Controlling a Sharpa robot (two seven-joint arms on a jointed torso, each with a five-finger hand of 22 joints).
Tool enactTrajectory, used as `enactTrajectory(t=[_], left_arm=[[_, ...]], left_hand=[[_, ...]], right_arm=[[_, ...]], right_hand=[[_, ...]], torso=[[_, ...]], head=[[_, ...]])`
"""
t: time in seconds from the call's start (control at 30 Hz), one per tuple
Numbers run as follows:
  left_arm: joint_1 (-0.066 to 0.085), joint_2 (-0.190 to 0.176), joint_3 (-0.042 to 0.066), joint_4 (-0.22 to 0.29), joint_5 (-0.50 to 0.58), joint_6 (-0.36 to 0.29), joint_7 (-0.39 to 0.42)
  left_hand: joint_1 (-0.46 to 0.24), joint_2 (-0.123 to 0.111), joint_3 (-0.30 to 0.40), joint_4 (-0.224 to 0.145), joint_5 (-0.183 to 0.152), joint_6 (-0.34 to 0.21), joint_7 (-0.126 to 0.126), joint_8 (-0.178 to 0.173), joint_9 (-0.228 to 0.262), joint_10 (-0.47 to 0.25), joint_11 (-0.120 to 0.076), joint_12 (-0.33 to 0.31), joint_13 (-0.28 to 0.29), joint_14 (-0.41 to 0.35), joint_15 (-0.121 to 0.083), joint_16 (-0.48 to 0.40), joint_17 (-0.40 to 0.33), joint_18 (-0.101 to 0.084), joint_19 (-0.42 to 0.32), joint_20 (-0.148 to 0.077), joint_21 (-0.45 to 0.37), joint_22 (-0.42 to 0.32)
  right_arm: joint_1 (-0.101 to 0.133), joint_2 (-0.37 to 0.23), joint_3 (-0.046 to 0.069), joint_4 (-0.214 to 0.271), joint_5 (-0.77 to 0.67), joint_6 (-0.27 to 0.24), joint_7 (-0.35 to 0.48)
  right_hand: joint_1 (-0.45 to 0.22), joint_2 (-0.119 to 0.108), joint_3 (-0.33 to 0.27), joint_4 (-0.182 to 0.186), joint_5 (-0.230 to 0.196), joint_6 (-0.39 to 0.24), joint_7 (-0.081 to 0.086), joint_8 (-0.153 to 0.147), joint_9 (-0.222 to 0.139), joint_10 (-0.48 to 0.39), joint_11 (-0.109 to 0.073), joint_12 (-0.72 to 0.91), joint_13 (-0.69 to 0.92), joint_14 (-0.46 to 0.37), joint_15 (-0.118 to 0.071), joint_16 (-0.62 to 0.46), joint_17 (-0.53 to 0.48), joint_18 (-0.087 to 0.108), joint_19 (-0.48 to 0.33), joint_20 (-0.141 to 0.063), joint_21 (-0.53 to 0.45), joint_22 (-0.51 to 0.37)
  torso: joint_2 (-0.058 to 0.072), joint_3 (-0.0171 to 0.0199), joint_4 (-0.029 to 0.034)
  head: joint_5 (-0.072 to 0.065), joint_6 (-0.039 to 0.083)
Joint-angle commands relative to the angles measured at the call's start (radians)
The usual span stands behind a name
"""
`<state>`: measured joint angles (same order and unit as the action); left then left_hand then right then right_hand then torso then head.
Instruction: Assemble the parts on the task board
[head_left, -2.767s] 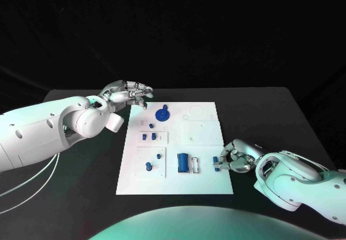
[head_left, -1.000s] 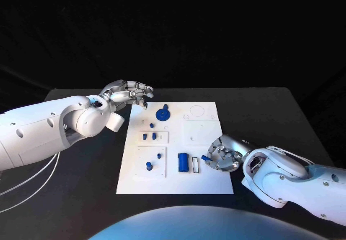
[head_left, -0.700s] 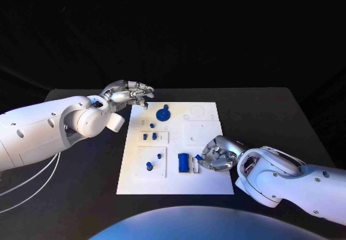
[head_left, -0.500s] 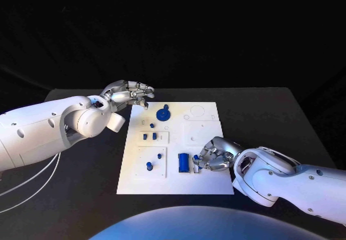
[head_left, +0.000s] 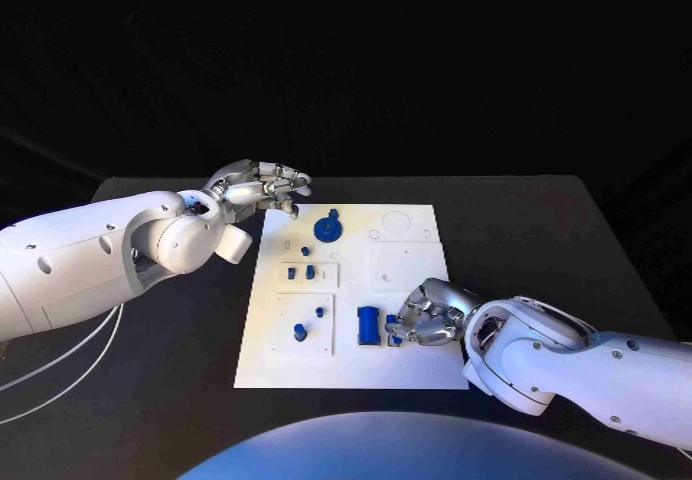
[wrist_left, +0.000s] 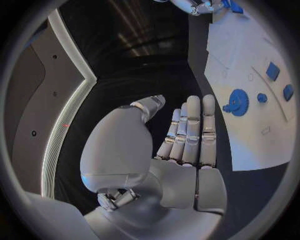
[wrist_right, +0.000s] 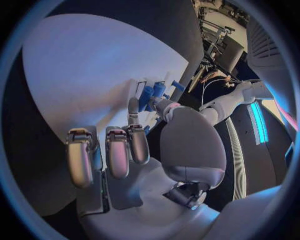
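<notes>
Black table bears the task board (head_left: 411, 375); right hand (head_left: 427, 315) pinches a half-hidden blue part (head_left: 394, 329).

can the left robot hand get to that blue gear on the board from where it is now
Probably yes. The left robot hand hovers off the task board's far left corner, holding nothing, and the blue gear lies close beside it with nothing between them.

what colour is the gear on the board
Blue; the gear on the white task board shows best in the left wrist view.
</notes>
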<state>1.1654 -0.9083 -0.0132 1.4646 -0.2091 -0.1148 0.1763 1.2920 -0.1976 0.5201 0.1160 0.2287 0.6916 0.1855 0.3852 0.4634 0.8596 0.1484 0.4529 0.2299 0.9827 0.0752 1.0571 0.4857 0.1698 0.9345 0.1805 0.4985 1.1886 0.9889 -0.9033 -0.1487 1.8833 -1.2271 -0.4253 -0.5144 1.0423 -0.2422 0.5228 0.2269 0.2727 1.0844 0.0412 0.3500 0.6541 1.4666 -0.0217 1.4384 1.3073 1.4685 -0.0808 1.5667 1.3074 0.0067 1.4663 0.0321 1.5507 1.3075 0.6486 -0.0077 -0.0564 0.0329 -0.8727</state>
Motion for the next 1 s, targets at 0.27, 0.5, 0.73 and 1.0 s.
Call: enactTrajectory(t=[0.27, 0.5, 0.73, 1.0], left_arm=[[0.001, 0.000, 0.001, 0.003, 0.002, 0.015, 0.006], [0.001, 0.000, 0.001, 0.003, 0.002, 0.015, 0.006], [0.001, 0.000, 0.001, 0.003, 0.002, 0.016, 0.006], [0.001, 0.000, 0.001, 0.002, 0.002, 0.016, 0.005]], left_hand=[[0.001, 0.003, -0.004, 0.005, 0.005, -0.009, 0.023, 0.005, -0.001, -0.006, -0.001, 0.005, -0.002, -0.006, 0.002, -0.002, 0.001, 0.011, -0.002, 0.003, -0.004, -0.001], [0.001, 0.003, -0.004, 0.005, 0.005, -0.009, 0.023, 0.005, -0.001, -0.006, -0.001, 0.005, -0.002, -0.006, 0.002, -0.002, 0.001, 0.011, -0.002, 0.003, -0.004, -0.001], [0.001, 0.003, -0.004, 0.005, 0.005, -0.009, 0.023, 0.005, -0.001, -0.006, -0.001, 0.005, -0.002, -0.006, 0.002, -0.002, 0.001, 0.011, -0.002, 0.003, -0.004, -0.001], [0.002, 0.004, -0.004, 0.006, 0.005, -0.011, 0.024, 0.010, -0.003, -0.007, -0.001, 0.008, -0.002, -0.007, 0.002, -0.001, 0.002, 0.011, -0.002, 0.003, -0.005, -0.003]], right_arm=[[-0.003, -0.001, 0.000, -0.006, -0.018, 0.016, -0.019], [-0.004, -0.002, 0.000, -0.003, -0.023, 0.014, -0.022], [-0.004, 0.001, 0.000, -0.001, -0.019, 0.017, -0.013], [-0.004, 0.002, 0.000, -0.001, -0.014, 0.019, -0.005]], right_hand=[[-0.007, 0.005, -0.001, -0.002, -0.004, 0.012, -0.006, 0.008, 0.003, 0.046, -0.012, 0.009, 0.172, 0.102, -0.008, 0.004, 0.263, -0.003, 0.096, -0.007, 0.003, 0.258], [-0.007, 0.006, 0.000, -0.005, -0.005, 0.017, -0.008, 0.011, 0.005, 0.049, -0.013, 0.015, 0.176, 0.102, -0.009, 0.004, 0.263, -0.003, 0.097, -0.008, 0.005, 0.258], [-0.027, 0.002, -0.014, 0.002, -0.037, 0.021, -0.010, 0.015, 0.008, 0.051, -0.016, 0.019, 0.180, 0.102, -0.012, 0.004, 0.263, -0.003, 0.097, -0.011, 0.005, 0.258], [-0.045, 0.010, -0.058, 0.022, -0.098, 0.024, -0.010, 0.016, 0.009, 0.053, -0.016, 0.020, 0.182, 0.102, -0.013, 0.004, 0.263, -0.003, 0.097, -0.012, 0.004, 0.258]], torso=[[0.000, -0.0004, 0.0009], [0.000, -0.0001, -0.0005], [0.000, -0.0001, 0.0007], [0.000, -0.0009, 0.0002]], head=[[-0.002, 0.000], [-0.001, 0.000], [-0.001, 0.000], [-0.001, 0.000]])
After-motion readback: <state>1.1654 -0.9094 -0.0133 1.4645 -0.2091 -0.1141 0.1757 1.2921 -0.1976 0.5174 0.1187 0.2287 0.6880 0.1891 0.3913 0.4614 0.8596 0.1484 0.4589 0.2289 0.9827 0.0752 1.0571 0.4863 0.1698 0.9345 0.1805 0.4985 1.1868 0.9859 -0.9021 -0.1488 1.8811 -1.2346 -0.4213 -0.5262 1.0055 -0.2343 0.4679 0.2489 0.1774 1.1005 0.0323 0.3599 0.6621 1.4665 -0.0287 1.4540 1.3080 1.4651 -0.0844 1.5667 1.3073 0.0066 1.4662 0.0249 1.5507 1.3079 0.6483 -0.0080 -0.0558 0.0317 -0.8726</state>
